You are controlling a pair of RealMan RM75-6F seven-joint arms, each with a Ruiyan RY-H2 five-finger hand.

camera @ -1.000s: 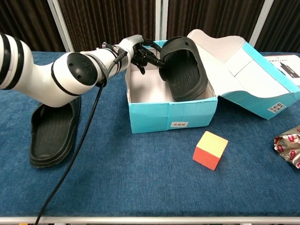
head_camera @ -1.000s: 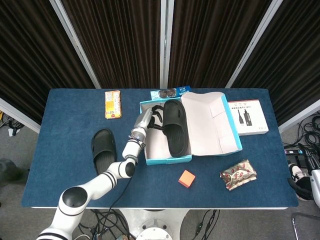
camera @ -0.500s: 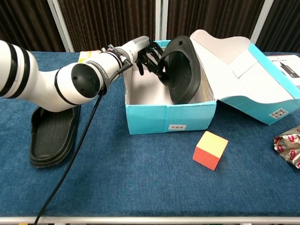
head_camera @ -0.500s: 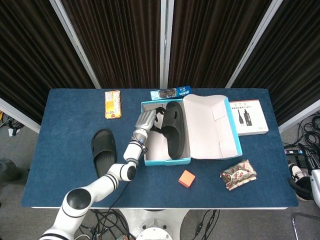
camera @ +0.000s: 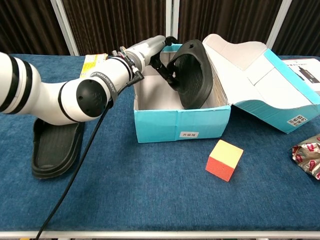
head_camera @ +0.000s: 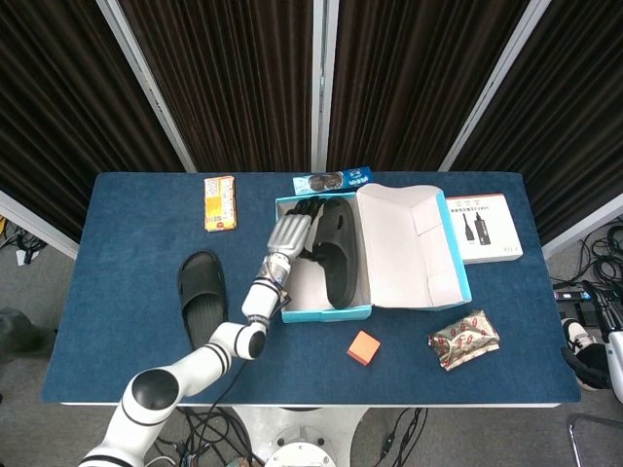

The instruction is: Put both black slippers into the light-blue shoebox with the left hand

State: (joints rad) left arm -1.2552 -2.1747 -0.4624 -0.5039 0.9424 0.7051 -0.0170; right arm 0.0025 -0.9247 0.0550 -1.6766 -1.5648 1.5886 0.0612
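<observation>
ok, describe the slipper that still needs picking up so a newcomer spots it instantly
Start at the light-blue shoebox in the middle of the blue table. Look past the box's left side, beyond the white arm: a black slipper lies flat on the cloth there, sole down. The other black slipper is tilted inside the box at the left hand; this one sits alone, untouched.

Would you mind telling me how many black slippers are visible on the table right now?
2. One black rubber slipper stands tilted on its side inside the open light-blue cardboard shoebox, at the left hand. The other black slipper lies flat on the blue tablecloth, left of the box.
</observation>
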